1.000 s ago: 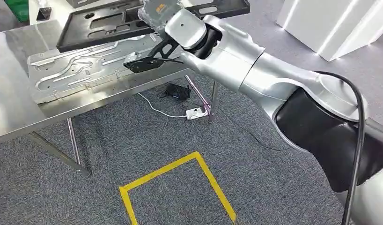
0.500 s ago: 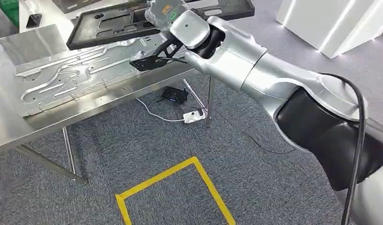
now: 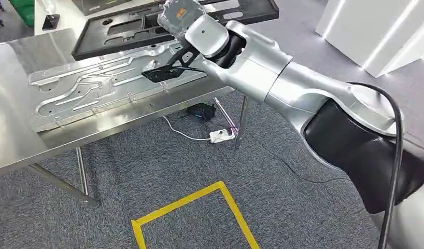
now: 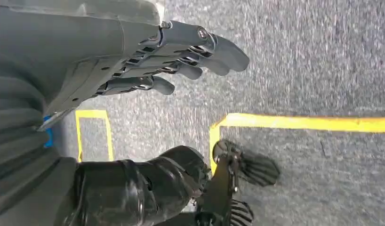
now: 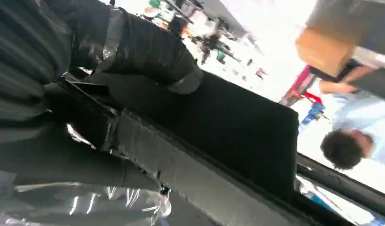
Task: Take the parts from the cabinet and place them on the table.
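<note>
A long black plastic part (image 3: 132,28) with cut-outs lies tilted over the far side of the steel table (image 3: 23,140). My right hand (image 3: 180,15), wrapped in clear film, grips the part's near edge. In the right wrist view the thumb (image 5: 148,47) curls over the black part (image 5: 228,127). A flat silver metal part (image 3: 96,83) with pressed channels lies on the table just in front of the black one. My left hand (image 4: 181,56) hangs over the grey carpet, fingers loosely extended and holding nothing.
The table stands on thin legs with a white power strip (image 3: 222,135) and cables on the carpet beneath. Yellow floor tape (image 3: 199,194) marks a square near me. A white cabinet (image 3: 376,31) stands at the right. A person (image 5: 355,132) is beyond the black part.
The whole picture has shifted a little sideways and back, so the camera moved. My right hand keeps its hold on the black part over the table.
</note>
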`<state>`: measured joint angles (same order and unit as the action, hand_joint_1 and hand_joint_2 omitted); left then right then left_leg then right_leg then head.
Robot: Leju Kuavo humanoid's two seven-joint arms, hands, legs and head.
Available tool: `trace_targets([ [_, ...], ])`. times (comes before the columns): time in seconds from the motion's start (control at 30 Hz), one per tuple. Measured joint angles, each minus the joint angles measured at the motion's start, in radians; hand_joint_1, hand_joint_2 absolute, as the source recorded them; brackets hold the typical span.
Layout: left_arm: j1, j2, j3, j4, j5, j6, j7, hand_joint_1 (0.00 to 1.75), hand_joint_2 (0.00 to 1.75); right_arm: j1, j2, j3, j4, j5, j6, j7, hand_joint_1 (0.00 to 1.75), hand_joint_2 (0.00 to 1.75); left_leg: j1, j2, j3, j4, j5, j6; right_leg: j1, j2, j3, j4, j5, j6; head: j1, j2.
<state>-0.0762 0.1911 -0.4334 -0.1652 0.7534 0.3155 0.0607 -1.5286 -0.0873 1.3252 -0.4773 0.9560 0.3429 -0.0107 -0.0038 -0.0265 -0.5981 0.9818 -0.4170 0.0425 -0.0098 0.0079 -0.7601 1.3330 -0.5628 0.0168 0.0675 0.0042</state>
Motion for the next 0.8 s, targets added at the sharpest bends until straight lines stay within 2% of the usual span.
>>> trace_targets([
  [0.03, 0.001, -0.001, 0.0, 0.0, 0.0, -0.001, 0.001, 0.0, 1.75, 0.002, 0.0, 0.001, 0.0, 0.003, 0.0, -0.001, 1.75, 1.75, 0.004, -0.005, 0.005, 0.006, -0.009, -0.003, -0.003, -0.001, 0.006, -0.041, 0.045, 0.003, 0.0, 0.0],
  [0.1, 0.002, -0.002, 0.0, 0.0, 0.001, 0.0, 0.001, 0.0, 1.75, -0.001, 0.0, 0.001, 0.0, 0.005, 0.0, -0.001, 1.75, 1.75, 0.011, -0.018, 0.017, 0.025, -0.033, -0.015, -0.01, 0.0, 0.067, -0.208, 0.16, 0.01, 0.0, 0.0],
  [0.13, 0.003, -0.002, 0.0, 0.0, 0.001, 0.0, 0.001, 0.0, 1.75, 0.001, 0.0, 0.001, -0.001, 0.003, -0.002, -0.001, 1.75, 1.75, 0.012, -0.022, 0.015, 0.035, -0.047, -0.022, -0.013, 0.006, 0.086, -0.262, 0.174, 0.013, 0.0, 0.0],
  [0.17, 0.001, -0.001, -0.001, 0.0, 0.002, 0.0, 0.001, 0.0, 1.75, -0.003, -0.001, 0.001, -0.001, 0.002, -0.004, -0.002, 1.75, 1.75, 0.006, -0.027, 0.01, 0.052, -0.055, -0.03, -0.01, 0.013, 0.104, -0.281, 0.157, 0.009, -0.001, 0.0],
  [0.2, 0.001, -0.001, -0.001, 0.0, 0.002, 0.0, 0.001, 0.0, 1.75, -0.003, 0.0, 0.001, -0.004, -0.002, -0.005, -0.004, 1.75, 1.75, 0.007, -0.03, 0.006, 0.047, -0.054, -0.033, -0.007, 0.013, 0.1, -0.273, 0.154, -0.002, -0.002, 0.0],
  [0.27, 0.003, -0.003, -0.002, 0.0, 0.003, 0.0, 0.002, 0.0, 1.75, -0.002, 0.0, 0.001, -0.005, -0.002, -0.003, -0.004, 1.75, 1.75, 0.014, -0.031, 0.009, 0.043, -0.056, -0.042, 0.0, 0.012, 0.097, -0.276, 0.149, -0.013, -0.002, 0.0],
  [0.3, 0.004, -0.003, -0.003, 0.0, 0.003, 0.002, 0.003, 0.0, 1.75, -0.003, 0.0, 0.001, -0.006, -0.002, -0.003, -0.002, 1.75, 1.75, 0.014, -0.03, 0.01, 0.042, -0.063, -0.047, -0.006, 0.01, 0.105, -0.282, 0.149, -0.021, -0.002, 0.0],
  [0.33, 0.007, -0.004, -0.003, 0.0, 0.003, 0.002, 0.004, 0.0, 1.75, -0.003, 0.001, 0.0, -0.006, -0.002, -0.003, -0.001, 1.75, 1.75, 0.016, -0.009, 0.006, 0.059, -0.072, -0.052, -0.006, 0.009, 0.113, -0.287, 0.147, -0.027, -0.003, 0.0],
  [0.37, 0.005, -0.004, -0.003, 0.0, 0.003, 0.003, 0.004, 0.0, 1.75, -0.007, 0.001, 0.0, -0.006, -0.002, -0.003, 0.0, 1.75, 1.75, 0.016, 0.007, -0.016, 0.107, -0.091, -0.056, -0.006, 0.009, 0.118, -0.288, 0.143, -0.033, -0.008, 0.0],
  [0.43, 0.001, -0.004, -0.003, 0.0, 0.003, 0.003, 0.004, 0.0, 1.75, -0.007, 0.001, 0.0, -0.008, -0.002, -0.003, 0.0, 1.75, 1.75, 0.019, 0.018, -0.109, 0.273, -0.144, -0.063, -0.002, 0.007, 0.13, -0.288, 0.133, -0.04, -0.008, 0.0],
  [0.47, 0.001, -0.005, -0.003, 0.0, 0.003, 0.003, 0.004, 0.0, 1.75, -0.003, 0.001, 0.0, -0.009, -0.002, -0.003, 0.0, 1.75, 1.75, 0.019, 0.019, -0.152, 0.336, -0.154, -0.063, 0.0, 0.006, 0.137, -0.288, 0.127, -0.041, -0.008, 0.0],
  [0.5, 0.002, -0.005, -0.003, 0.0, 0.003, 0.002, 0.004, 0.0, 1.75, 0.0, 0.001, 0.0, -0.009, -0.002, -0.003, 0.0, 1.75, 1.75, 0.019, 0.019, -0.175, 0.353, -0.141, -0.061, 0.002, 0.006, 0.144, -0.288, 0.122, -0.041, -0.008, 0.0],
  [0.53, 0.003, -0.006, -0.004, 0.0, 0.004, 0.002, 0.004, 0.0, 1.75, 0.001, 0.001, 0.0, -0.009, -0.002, -0.003, 0.0, 1.75, 1.75, 0.019, 0.019, -0.173, 0.325, -0.108, -0.058, 0.005, 0.006, 0.152, -0.288, 0.116, -0.041, -0.008, 0.0],
  [0.57, 0.003, -0.006, -0.005, 0.0, 0.004, 0.002, 0.004, 0.0, 1.75, 0.001, 0.001, 0.0, -0.009, -0.002, -0.003, 0.0, 1.75, 1.75, 0.018, 0.019, -0.151, 0.256, -0.054, -0.054, 0.006, 0.005, 0.162, -0.288, 0.109, -0.041, -0.007, 0.0],
  [0.6, 0.003, -0.006, -0.005, 0.0, 0.004, 0.002, 0.003, 0.0, 1.75, 0.001, 0.001, 0.0, -0.01, -0.002, -0.003, 0.0, 1.75, 1.75, 0.016, 0.02, -0.112, 0.16, 0.003, -0.048, 0.007, 0.005, 0.173, -0.288, 0.102, -0.041, -0.007, 0.0],
  [0.63, 0.003, -0.005, -0.006, 0.0, 0.004, 0.002, 0.002, 0.0, 1.75, 0.001, 0.001, 0.0, -0.011, -0.002, -0.003, 0.002, 1.75, 1.75, 0.012, 0.025, -0.079, 0.068, 0.039, -0.04, 0.007, 0.004, 0.181, -0.291, 0.095, -0.038, -0.007, 0.0],
  [0.67, 0.002, -0.004, -0.006, 0.0, 0.004, 0.002, 0.001, 0.0, 1.75, -0.001, 0.001, 0.0, -0.011, -0.002, -0.003, 0.004, 1.75, 1.75, 0.002, 0.026, -0.061, 0.063, 0.02, -0.037, 0.011, 0.005, 0.181, -0.292, 0.092, -0.034, -0.008, 0.0],
  [0.7, -0.001, -0.004, -0.007, 0.0, 0.004, 0.002, 0.001, 0.0, 1.75, -0.002, 0.001, 0.0, -0.012, -0.002, -0.003, 0.004, 1.75, 1.75, -0.001, 0.024, -0.054, 0.038, 0.012, -0.031, 0.008, 0.007, 0.179, -0.293, 0.092, -0.03, -0.008, 0.0],
  [0.77, -0.002, -0.003, -0.01, 0.0, 0.004, 0.002, 0.0, 0.0, 1.75, 0.001, 0.0, 0.0, -0.012, -0.003, -0.003, 0.004, 1.75, 1.75, -0.005, 0.024, -0.055, 0.041, 0.009, -0.025, 0.003, 0.005, 0.18, -0.302, 0.091, -0.02, -0.007, 0.0],
  [0.8, -0.001, -0.002, -0.011, 0.0, 0.004, 0.003, 0.0, 0.0, 1.75, 0.0, 0.0, 0.0, -0.012, -0.003, -0.003, 0.004, 1.75, 1.75, -0.003, 0.024, -0.045, 0.026, 0.012, -0.021, 0.004, 0.005, 0.186, -0.305, 0.087, -0.012, -0.008, 0.0],
])
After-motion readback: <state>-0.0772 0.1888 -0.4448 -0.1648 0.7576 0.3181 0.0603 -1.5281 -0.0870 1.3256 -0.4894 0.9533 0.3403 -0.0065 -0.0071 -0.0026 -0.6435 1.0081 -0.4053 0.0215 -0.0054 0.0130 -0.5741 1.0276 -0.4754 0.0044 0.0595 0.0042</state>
